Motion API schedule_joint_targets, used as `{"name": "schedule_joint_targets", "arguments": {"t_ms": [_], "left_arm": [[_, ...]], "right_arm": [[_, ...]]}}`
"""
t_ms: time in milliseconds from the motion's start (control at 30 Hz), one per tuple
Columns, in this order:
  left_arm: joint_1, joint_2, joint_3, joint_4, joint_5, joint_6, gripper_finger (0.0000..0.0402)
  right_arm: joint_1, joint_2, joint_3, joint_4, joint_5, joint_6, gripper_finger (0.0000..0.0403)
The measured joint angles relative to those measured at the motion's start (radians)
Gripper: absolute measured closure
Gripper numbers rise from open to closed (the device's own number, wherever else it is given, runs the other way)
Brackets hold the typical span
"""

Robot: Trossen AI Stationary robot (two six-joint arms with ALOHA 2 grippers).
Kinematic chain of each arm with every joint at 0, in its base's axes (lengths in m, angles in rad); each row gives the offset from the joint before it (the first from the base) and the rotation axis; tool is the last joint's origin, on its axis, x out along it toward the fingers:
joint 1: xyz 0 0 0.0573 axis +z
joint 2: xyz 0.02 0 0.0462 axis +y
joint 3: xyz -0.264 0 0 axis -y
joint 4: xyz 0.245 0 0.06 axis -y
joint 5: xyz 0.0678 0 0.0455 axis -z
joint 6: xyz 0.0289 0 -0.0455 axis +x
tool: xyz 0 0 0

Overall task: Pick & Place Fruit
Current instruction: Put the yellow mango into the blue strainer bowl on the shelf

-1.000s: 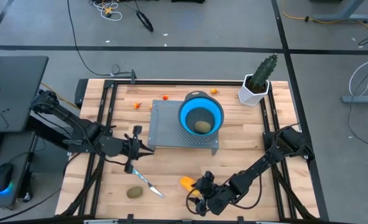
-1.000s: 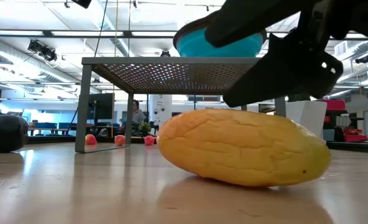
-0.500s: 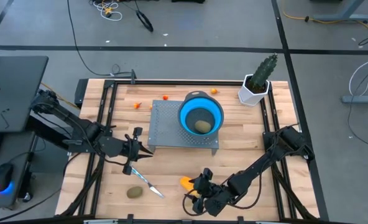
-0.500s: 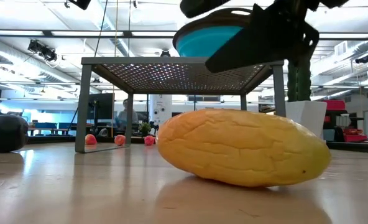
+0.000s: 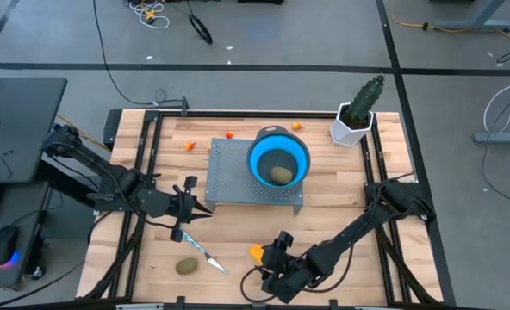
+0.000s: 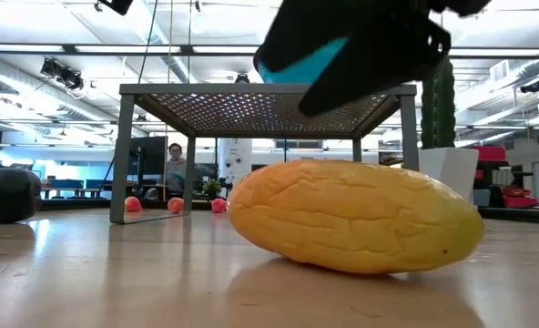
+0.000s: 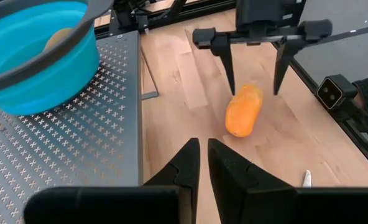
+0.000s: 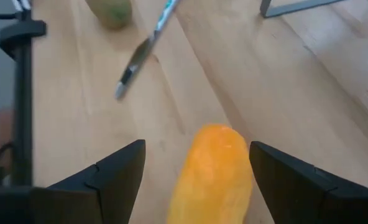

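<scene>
The yellow-orange oval fruit [image 5: 257, 252] lies on its side on the wooden table near the front edge; it fills the low view [image 6: 356, 217]. My right gripper [image 5: 269, 263] is open just above it, one finger on each side of the fruit's end [image 8: 214, 163], touching nothing that I can see. My left gripper [image 5: 195, 209] is shut and empty, left of the grey stand, pointing toward the fruit [image 7: 243, 111]. An olive-brown oval [image 5: 186, 267] lies at the front left. Another olive oval [image 5: 280, 175] lies in the blue bowl.
The blue bowl [image 5: 278, 158] stands on a grey perforated stand [image 5: 233, 176] at mid-table. A knife with a light blue handle [image 5: 205, 251] lies between the two loose fruits. Tiny orange and red pieces [image 5: 189, 145] lie at the back. A potted cactus [image 5: 357, 114] stands far right.
My right gripper has risen a little, staying open over the yellow-orange fruit. The fruit has stayed where it was.
</scene>
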Motion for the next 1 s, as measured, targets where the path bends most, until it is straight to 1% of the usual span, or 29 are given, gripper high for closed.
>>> {"name": "schedule_joint_targets", "arguments": {"t_ms": [200,533,767,867,1000], "left_arm": [[0.000,0.000,0.000,0.000,0.000,0.000,0.0363],[0.000,0.000,0.000,-0.003,0.000,-0.001,0.0363],[0.000,0.000,0.000,-0.003,0.000,-0.001,0.0363],[0.000,0.000,0.000,-0.003,0.000,-0.001,0.0363],[0.000,0.000,0.000,-0.003,0.000,0.004,0.0363]], "right_arm": [[-0.002,0.026,0.000,-0.013,-0.005,0.024,0.0105],[-0.009,0.110,0.002,-0.052,-0.071,0.097,0.0105],[-0.022,0.121,0.001,-0.104,-0.108,0.133,0.0106],[-0.021,0.121,0.001,-0.103,-0.103,0.133,0.0118],[-0.021,0.121,0.001,-0.094,-0.099,0.134,0.0157]]}}
